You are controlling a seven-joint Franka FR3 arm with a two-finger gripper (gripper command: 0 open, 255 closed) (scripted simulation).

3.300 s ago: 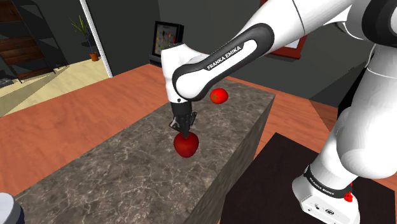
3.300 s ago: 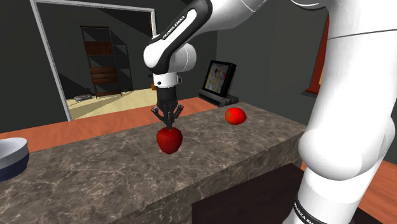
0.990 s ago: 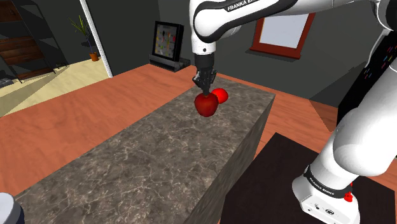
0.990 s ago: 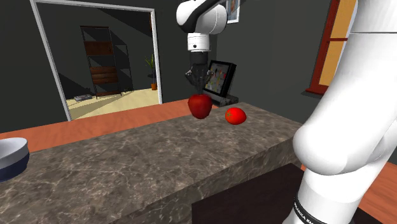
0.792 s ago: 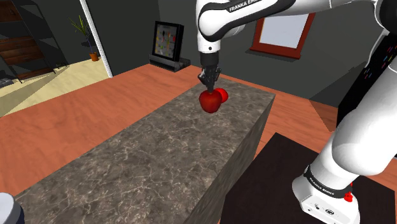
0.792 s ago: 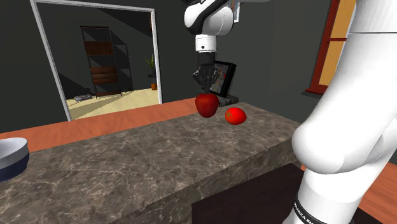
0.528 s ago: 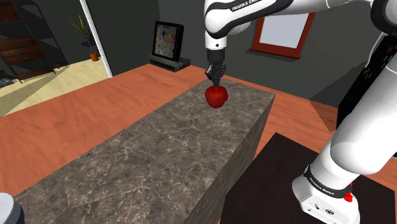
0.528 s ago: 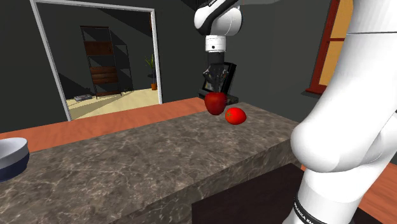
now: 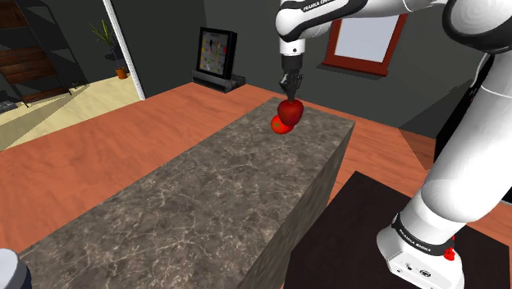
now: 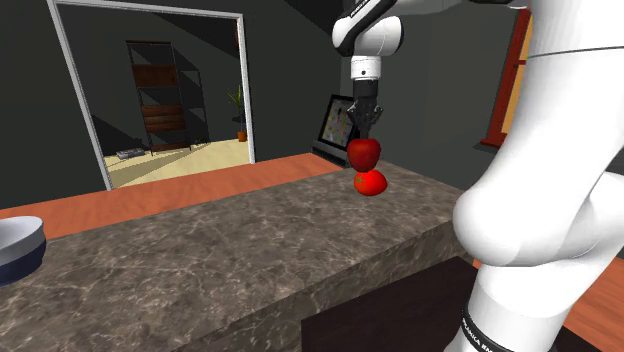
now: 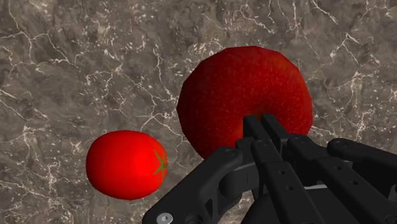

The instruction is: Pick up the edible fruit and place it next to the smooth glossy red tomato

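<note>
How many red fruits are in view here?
2. A dark red fruit hangs in the gripper over the counter; a brighter tomato lies on it, close beside. None seems hidden.

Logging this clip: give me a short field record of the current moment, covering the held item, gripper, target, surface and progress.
fruit: dark red, held clear of the countertop
gripper: shut on the fruit, from above
tomato: glossy red, lying on the countertop
countertop: dark stone look with pale veins
relation: fruit close beside the tomato, a gap between them in the wrist view
progress: fruit not yet set down
</note>
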